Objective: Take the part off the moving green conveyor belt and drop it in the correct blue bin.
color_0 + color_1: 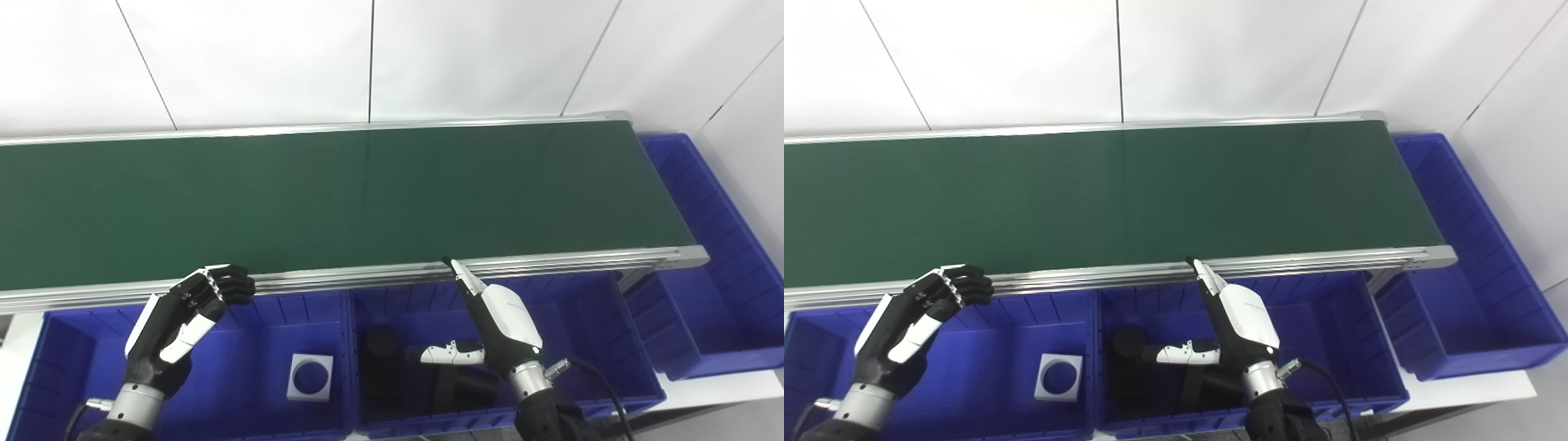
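Observation:
The green conveyor belt (343,196) runs across the view with no part on it. My left hand (184,312) hovers over the left blue bin (55,349), fingers curled in and holding nothing. My right hand (496,318) is open over the middle blue bin (588,324), fingers straight toward the belt's near rail, thumb out to the left. A white square part with a round hole (310,377) lies in the left bin. Black parts (383,343) lie in the middle bin.
A third blue bin (704,245) stands at the belt's right end. The belt's aluminium rail (367,278) runs just above both hands. White wall panels stand behind the belt.

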Robot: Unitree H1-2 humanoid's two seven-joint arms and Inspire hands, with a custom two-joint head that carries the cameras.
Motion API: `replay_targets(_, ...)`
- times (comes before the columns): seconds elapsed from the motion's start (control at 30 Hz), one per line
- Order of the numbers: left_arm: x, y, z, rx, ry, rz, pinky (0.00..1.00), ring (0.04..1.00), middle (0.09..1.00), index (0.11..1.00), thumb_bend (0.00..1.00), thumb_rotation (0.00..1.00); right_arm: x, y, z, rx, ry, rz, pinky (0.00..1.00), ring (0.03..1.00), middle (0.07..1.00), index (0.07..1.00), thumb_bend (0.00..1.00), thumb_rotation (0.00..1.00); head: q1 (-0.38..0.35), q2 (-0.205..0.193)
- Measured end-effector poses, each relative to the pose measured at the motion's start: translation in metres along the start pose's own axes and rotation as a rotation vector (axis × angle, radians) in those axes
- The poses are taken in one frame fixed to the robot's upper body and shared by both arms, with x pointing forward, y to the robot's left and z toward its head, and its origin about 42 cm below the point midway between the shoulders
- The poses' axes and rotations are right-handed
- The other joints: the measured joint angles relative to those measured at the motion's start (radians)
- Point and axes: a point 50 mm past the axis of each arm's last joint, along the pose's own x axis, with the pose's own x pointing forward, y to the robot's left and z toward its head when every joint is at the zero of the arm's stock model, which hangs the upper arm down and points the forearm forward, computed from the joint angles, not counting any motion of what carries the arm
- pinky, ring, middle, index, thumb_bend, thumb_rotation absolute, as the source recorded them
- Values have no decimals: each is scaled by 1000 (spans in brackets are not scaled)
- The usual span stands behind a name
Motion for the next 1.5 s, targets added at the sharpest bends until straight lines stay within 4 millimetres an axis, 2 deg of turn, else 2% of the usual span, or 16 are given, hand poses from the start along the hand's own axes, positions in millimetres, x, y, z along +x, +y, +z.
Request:
replay_targets(0.23,1,-4,-1,4,3,-7,636,651,648,643,886,623,-3,-8,9,53,-39,-25,819,878,935,956,999,733,31,-21)
replay_targets(0.33,2,-8,-2,10,2,-10,631,652,649,638,886,637,-3,-10,16,132,-75,-34,739,831,889,916,952,748,57,-35)
replay_targets(0.4,4,-12,-4,6,0,-10,628,652,650,639,874,642,-3,-9,23,201,-104,-39,723,813,870,898,919,744,98,-55)
replay_targets(0.47,5,-16,-7,4,-1,-13,624,649,648,638,867,643,-3,-8,31,274,-148,-41,730,801,856,891,898,743,98,-55)
replay_targets(0.5,5,-18,-8,10,-1,-17,621,647,648,637,860,645,-3,-8,36,316,-171,-43,735,789,840,883,884,737,122,-72)
replay_targets(0.6,5,-22,-11,22,-6,-24,615,643,650,640,829,641,0,-6,52,417,-247,-54,737,771,816,868,864,715,141,-86)
replay_targets(0.67,5,-26,-13,27,-19,-30,608,641,651,640,790,632,3,-5,59,474,-283,-58,717,762,804,857,843,671,169,-103)
replay_targets(0.77,5,-32,-17,18,-38,-32,601,636,650,646,769,619,8,-4,66,538,-344,-66,673,741,793,847,827,680,189,-115)
replay_targets(0.83,4,-35,-22,16,-40,-35,595,630,648,648,768,616,12,-1,68,555,-359,-66,656,732,790,844,803,675,230,-138)
replay_targets(0.9,3,-37,-25,25,-44,-38,587,628,656,651,767,612,15,4,67,567,-363,-62,647,725,787,837,776,662,233,-140)
replay_targets(0.97,2,-39,-27,25,-43,-35,585,635,669,654,775,616,17,10,65,579,-361,-56,644,721,784,830,765,645,271,-155)
replay_targets(1.13,0,-49,-30,40,-46,-19,603,670,711,672,794,611,20,22,53,607,-336,-41,642,717,775,822,755,617,313,-167)
replay_targets(1.27,-5,-56,-34,40,-32,-16,604,686,734,708,815,610,26,36,39,614,-313,-16,646,720,774,825,746,608,350,-179)
replay_targets(1.4,-10,-63,-38,22,-24,-2,619,696,743,748,869,617,27,42,27,613,-302,-15,642,718,777,831,734,610,406,-199)
replay_targets(1.5,-10,-69,-38,20,-47,-2,628,707,752,781,862,622,26,46,20,622,-296,-9,636,714,775,835,724,616,440,-209)
